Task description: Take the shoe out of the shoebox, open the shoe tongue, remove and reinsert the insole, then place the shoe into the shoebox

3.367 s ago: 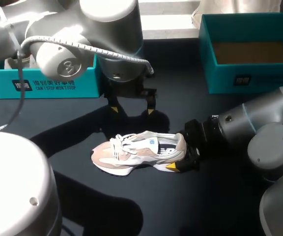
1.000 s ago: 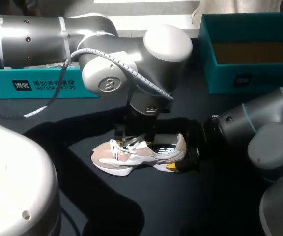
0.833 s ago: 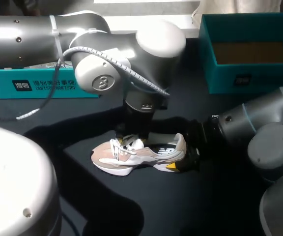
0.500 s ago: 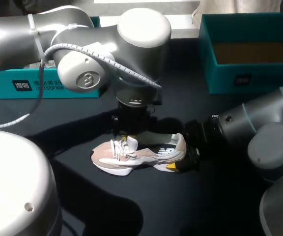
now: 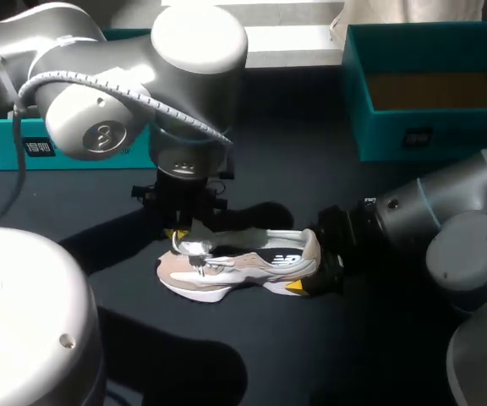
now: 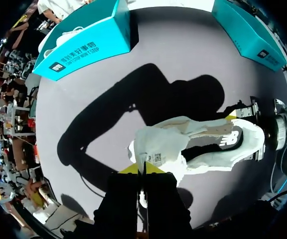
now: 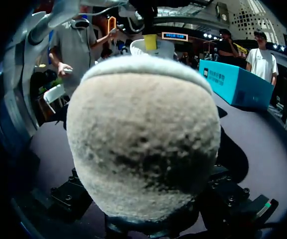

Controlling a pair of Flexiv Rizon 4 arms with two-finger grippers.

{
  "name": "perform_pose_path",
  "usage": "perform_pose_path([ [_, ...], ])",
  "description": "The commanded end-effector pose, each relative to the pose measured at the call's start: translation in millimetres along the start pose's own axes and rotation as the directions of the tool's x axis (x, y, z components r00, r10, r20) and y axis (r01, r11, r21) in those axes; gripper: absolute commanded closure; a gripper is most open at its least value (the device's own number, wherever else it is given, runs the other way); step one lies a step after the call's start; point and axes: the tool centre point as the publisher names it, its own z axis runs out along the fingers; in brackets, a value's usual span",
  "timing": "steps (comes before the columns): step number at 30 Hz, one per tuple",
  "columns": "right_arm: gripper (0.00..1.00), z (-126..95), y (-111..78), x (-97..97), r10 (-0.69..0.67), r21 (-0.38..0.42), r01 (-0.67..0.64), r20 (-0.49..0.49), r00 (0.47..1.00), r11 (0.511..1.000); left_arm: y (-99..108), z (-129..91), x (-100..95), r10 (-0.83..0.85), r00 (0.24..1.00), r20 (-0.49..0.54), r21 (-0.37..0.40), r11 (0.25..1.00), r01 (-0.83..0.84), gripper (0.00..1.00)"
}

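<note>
- The shoe [image 5: 243,269] lies on its sole on the dark table [image 5: 311,364], near the middle.
- Its long way runs from side to side in front of me.
- The toe [image 5: 169,272] points to my left. The heel [image 7: 143,139] points to my right.
- My right gripper [image 5: 307,260] holds the heel. One finger is on each side of it, and both press on the shoe. From my right wrist, the fuzzy back of the heel is all I see up close.
- My left gripper [image 5: 178,235] comes down from above, over the front part of the shoe.
- Its two yellow tips are squeezed together on the white tongue [image 6: 156,147]. The tongue is pulled up and bent toward the toe.
- Behind the tongue, the mouth of the shoe is open and dark inside.
- The open teal shoebox [image 5: 413,135] sits at the back on my right, well apart from the shoe.
- Another teal box [image 5: 7,139] sits at the back on my left, partly hidden by my left arm.
</note>
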Motion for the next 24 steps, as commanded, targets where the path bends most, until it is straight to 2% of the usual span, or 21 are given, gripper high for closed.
perform_pose_path([
  [1, 1.00, 2, -3.4, 1.2, 0.002, 0.007, -0.002, 0.000, 1.000, 1.000, -9, 28, -13.2, -0.019, 1.000, -0.022, -0.053, 0.998, 0.018, 1.00],
  [3, 1.00, 2, -3.4, 1.2, 0.002, 0.007, -0.002, 0.000, 1.000, 1.000, -9, 39, -15.3, -0.027, 0.999, -0.044, -0.077, 0.997, 0.023, 1.00],
  [10, 1.00, 2, -3.4, 1.2, 0.002, 0.007, -0.002, 0.000, 1.000, 1.000, -9, 69, -20.7, -0.027, 1.000, -0.015, -0.128, 0.991, 0.025, 1.00],
  [13, 1.00, 2, -3.4, 1.2, 0.002, 0.007, -0.002, 0.000, 1.000, 1.000, -9, 73, -21.1, -0.028, 0.999, -0.027, -0.132, 0.991, 0.024, 0.97],
  [15, 1.00, 2, -3.4, 1.2, 0.002, 0.007, -0.002, 0.000, 1.000, 1.000, -8, 71, -19.8, -0.015, 0.999, -0.036, -0.127, 0.992, 0.010, 0.85],
  [16, 1.00, 2, -3.4, 1.2, 0.002, 0.007, -0.002, 0.000, 1.000, 1.000, -7, 69, -19.3, -0.012, 0.999, -0.033, -0.124, 0.992, 0.007, 0.82],
  [17, 1.00, 2, -3.4, 1.2, 0.002, 0.007, -0.002, 0.000, 1.000, 1.000, -7, 65, -18.3, -0.001, 0.999, -0.046, -0.116, 0.993, -0.005, 0.72],
  [19, 1.00, 2, -3.4, 1.2, 0.002, 0.007, -0.002, 0.000, 1.000, 1.000, -5, 56, -17.7, 0.023, 0.997, -0.069, -0.101, 0.994, -0.030, 0.48],
  [21, 1.00, 2, -3.4, 1.2, 0.002, 0.007, -0.002, 0.000, 1.000, 1.000, -3, 45, -17.2, 0.061, 0.993, -0.100, -0.085, 0.994, -0.069, 0.07],
  [22, 1.00, 2, -3.4, 1.2, 0.002, 0.007, -0.002, 0.000, 1.000, 1.000, -2, 40, -17.4, 0.073, 0.992, -0.105, -0.075, 0.994, -0.081, 0.00],
  [24, 1.00, 2, -3.4, 1.2, 0.002, 0.007, -0.002, 0.000, 1.000, 1.000, -1, 28, -17.0, 0.132, 0.981, -0.139, -0.054, 0.989, -0.141, 0.00],
])
